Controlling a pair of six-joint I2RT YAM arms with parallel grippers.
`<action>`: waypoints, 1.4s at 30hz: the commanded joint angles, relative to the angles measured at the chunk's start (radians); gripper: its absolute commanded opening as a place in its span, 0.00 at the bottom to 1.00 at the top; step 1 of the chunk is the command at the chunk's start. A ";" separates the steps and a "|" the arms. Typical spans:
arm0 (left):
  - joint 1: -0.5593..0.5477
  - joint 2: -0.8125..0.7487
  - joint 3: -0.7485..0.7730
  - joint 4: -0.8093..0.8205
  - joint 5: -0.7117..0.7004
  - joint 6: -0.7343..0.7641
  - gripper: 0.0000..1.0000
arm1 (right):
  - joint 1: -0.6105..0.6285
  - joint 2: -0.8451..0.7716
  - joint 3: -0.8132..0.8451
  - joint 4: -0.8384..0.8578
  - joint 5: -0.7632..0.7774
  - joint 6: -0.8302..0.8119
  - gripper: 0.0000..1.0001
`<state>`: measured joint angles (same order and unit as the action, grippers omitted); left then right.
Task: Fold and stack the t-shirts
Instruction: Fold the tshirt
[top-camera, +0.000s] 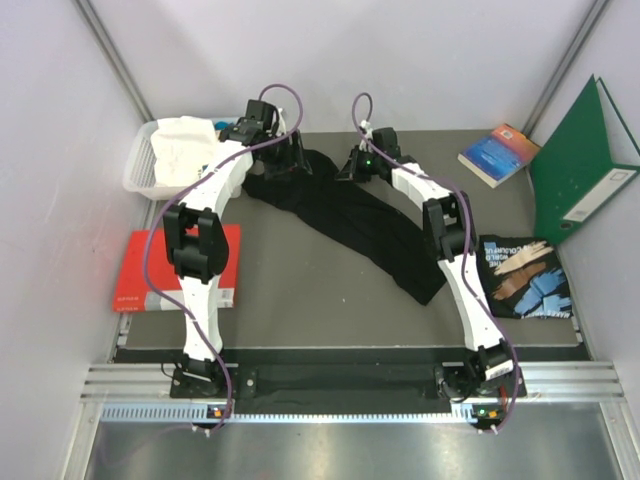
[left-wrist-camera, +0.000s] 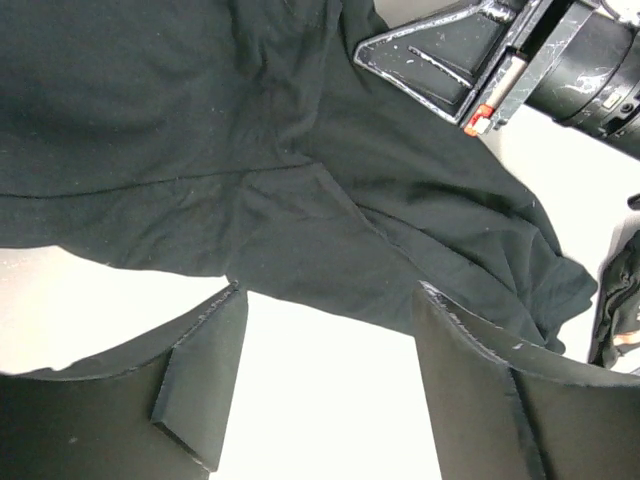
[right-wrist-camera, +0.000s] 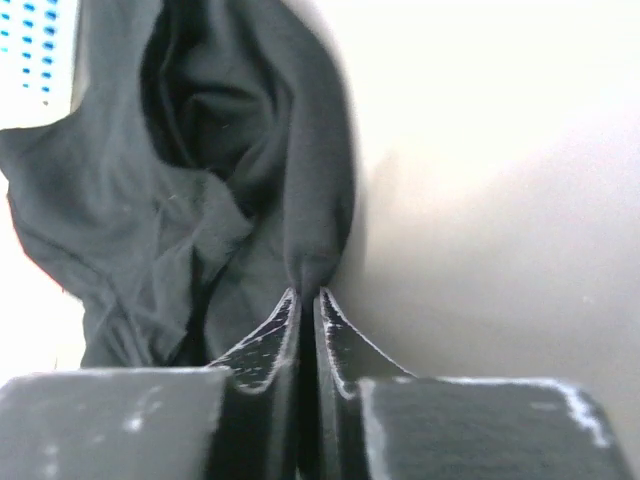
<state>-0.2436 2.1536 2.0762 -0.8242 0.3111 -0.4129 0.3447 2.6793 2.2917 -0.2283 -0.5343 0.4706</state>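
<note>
A large black t-shirt (top-camera: 365, 225) lies crumpled in a diagonal band across the grey table. My right gripper (right-wrist-camera: 308, 295) is shut on a raised fold of that black t-shirt (right-wrist-camera: 200, 200) near its back end, and shows from above as well (top-camera: 350, 166). My left gripper (left-wrist-camera: 330, 290) stands open just short of the shirt's edge (left-wrist-camera: 300, 200), with only bare table between its fingers (left-wrist-camera: 210, 380). From above, the left gripper (top-camera: 291, 158) hovers at the shirt's back left corner. White and cream t-shirts (top-camera: 190, 145) are heaped in a basket at the back left.
The white plastic basket (top-camera: 137, 170) sits against the left wall. A red book (top-camera: 150, 275) lies under the left arm. A folded black t-shirt with a printed design is on the right, a blue book (top-camera: 497, 153) at the back right, and a green folder (top-camera: 580, 175) leans on the right wall.
</note>
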 joint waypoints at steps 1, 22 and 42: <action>0.004 -0.001 0.042 -0.016 -0.032 0.013 0.75 | 0.013 0.019 0.031 -0.051 0.061 -0.019 0.00; -0.103 0.083 -0.038 -0.020 0.253 0.028 0.83 | -0.274 -0.131 -0.165 0.041 0.278 0.074 0.00; -0.330 0.151 -0.507 0.609 0.672 -0.548 0.67 | -0.305 -0.752 -0.561 -0.057 0.298 -0.082 1.00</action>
<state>-0.5053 2.3577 1.6936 -0.4232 0.9672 -0.7803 0.0498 2.1395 1.7596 -0.2409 -0.2626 0.4595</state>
